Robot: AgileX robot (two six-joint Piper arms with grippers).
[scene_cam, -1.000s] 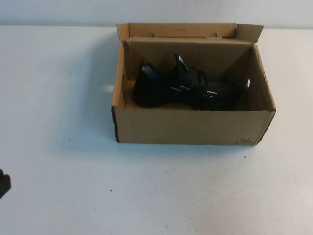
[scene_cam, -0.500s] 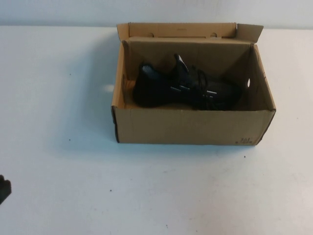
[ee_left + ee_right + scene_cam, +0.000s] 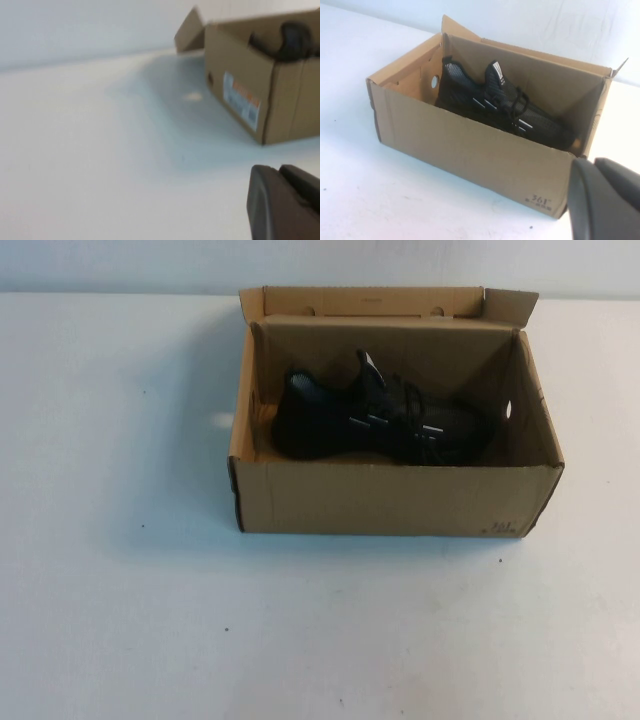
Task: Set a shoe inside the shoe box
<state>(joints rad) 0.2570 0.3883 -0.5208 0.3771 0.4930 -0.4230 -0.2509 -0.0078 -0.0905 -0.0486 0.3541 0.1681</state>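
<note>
Since the earlier frame, your left gripper (image 3: 287,200) has slid out of the high view; both arms are back, task looks finished. Left and right gripper (image 3: 610,200) are closed, empty. Shoe (image 3: 380,425) lies inside the shoe box (image 3: 390,500), lid open. Only the left wrist view shows the box's end label (image 3: 241,101); the right wrist view shows a side hole.

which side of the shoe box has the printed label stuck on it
The short end wall of the shoe box facing the shut left gripper; the long front wall carries only small dark corner print.
</note>
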